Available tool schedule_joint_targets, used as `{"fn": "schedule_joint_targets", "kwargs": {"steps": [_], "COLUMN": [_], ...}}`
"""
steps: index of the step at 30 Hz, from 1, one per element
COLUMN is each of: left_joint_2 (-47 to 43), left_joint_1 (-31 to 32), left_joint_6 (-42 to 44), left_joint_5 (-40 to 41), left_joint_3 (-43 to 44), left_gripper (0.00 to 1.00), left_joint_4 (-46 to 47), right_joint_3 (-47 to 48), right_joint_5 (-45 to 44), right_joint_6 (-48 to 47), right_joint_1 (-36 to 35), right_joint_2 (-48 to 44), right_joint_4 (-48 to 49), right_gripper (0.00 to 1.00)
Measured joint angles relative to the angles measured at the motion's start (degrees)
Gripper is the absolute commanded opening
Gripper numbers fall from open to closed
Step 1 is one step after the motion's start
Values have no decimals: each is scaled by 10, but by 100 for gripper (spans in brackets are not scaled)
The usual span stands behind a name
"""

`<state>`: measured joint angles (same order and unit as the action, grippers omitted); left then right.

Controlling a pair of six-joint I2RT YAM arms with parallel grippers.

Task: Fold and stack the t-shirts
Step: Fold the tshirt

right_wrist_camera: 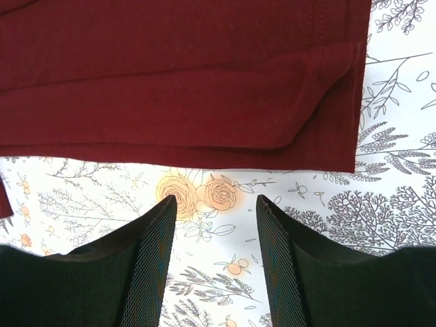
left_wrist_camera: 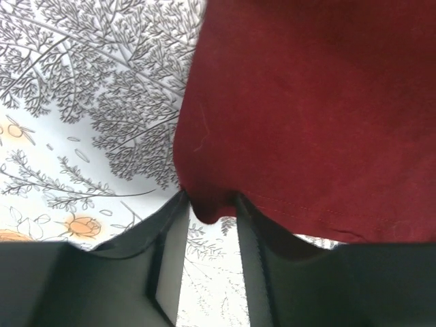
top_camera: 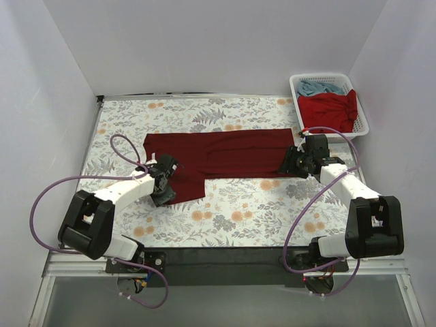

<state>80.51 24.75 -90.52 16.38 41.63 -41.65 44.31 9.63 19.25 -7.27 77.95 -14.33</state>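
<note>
Progress: early; the large dark maroon cloth t-shirt is folded only into a long band, not a compact packet, and nothing is stacked.
Left to do: the brighter red t-shirt and the light blue t-shirt lie bunched in the white plastic lattice basket, upper right of the top view.
Shirt place: middle of the floral-patterned table cloth.
Long axis: left to right across the frame; a flap drops toward the bottom at its left end; I cannot tell which end is the collar.
Left gripper: pinching a puckered bit of the maroon shirt's lower-left edge.
Right gripper: jaws apart, empty, just short of the shirt's right end.
</note>
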Motion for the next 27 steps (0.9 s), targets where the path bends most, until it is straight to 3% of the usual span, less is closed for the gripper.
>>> {"fn": "schedule_joint_targets", "kwargs": {"steps": [1, 4, 11, 21, 27], "left_joint_2": [5, 17, 44, 193, 288], "left_joint_1": [2, 4, 3, -51, -82], "left_joint_6": [-1, -3, 13, 81, 109], "left_joint_5": [1, 2, 26, 55, 59], "left_joint_3": [4, 15, 63, 358, 475], "left_gripper": [15, 0, 0, 0, 0], "left_joint_4": [1, 7, -14, 16, 37], "right_joint_3": [0, 0, 0, 27, 41], "right_joint_5": [0, 0, 8, 5, -12], "right_joint_6": [0, -2, -8, -8, -12], "right_joint_1": [0, 0, 0, -4, -7], "right_joint_2": [0, 0, 6, 31, 33], "right_joint_4": [0, 3, 10, 11, 13], "right_gripper": [57, 57, 56, 56, 54]}}
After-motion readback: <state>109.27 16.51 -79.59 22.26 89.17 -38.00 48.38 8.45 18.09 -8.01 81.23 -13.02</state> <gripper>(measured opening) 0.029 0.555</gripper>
